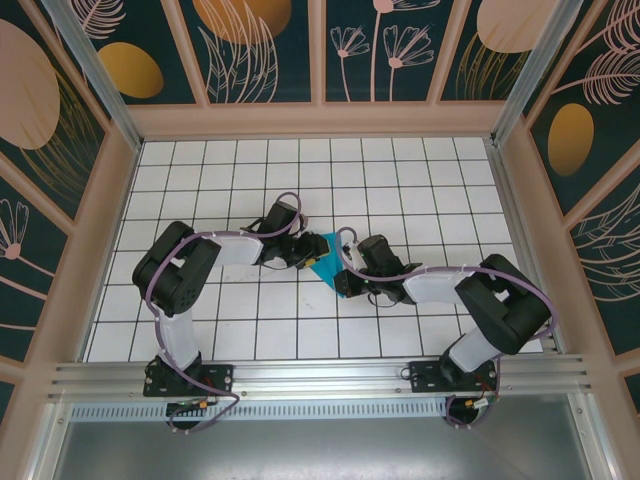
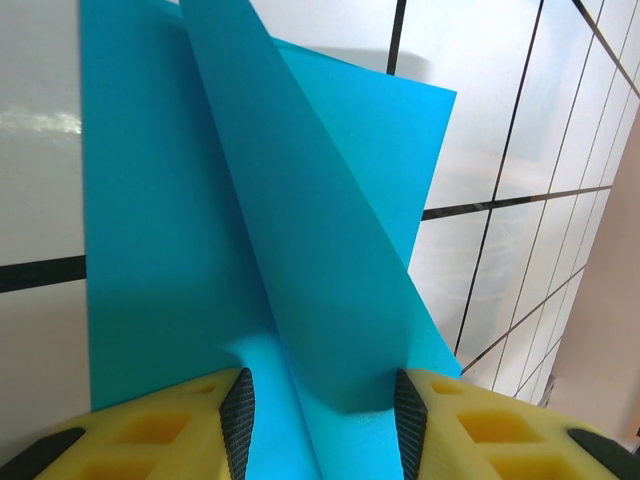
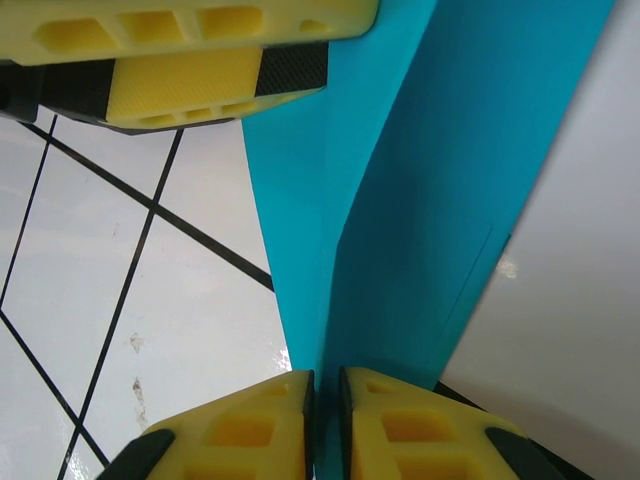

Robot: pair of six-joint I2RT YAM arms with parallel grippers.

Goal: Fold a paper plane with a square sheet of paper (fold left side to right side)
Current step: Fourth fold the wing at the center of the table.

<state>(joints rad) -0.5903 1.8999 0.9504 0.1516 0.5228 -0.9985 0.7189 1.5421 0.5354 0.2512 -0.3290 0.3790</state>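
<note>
The square sheet of paper (image 1: 325, 262) is bright cyan-blue and lies mid-table as a small creased shape between my two grippers. In the left wrist view the paper (image 2: 300, 250) has a flap standing up along a diagonal crease. My left gripper (image 2: 322, 420) is partly closed, its black pads on either side of that raised fold. From the right wrist, the paper (image 3: 420, 200) runs away from my right gripper (image 3: 326, 420). Its yellow fingers stand a narrow gap apart with the paper's folded edge between them. The left gripper's fingers (image 3: 200, 60) sit at the paper's far end.
The table (image 1: 250, 180) is white with a black grid and has raised wooden walls on three sides. Both arms reach inward from the near rail, the left gripper (image 1: 300, 252) and the right gripper (image 1: 347, 272) almost meeting at the paper.
</note>
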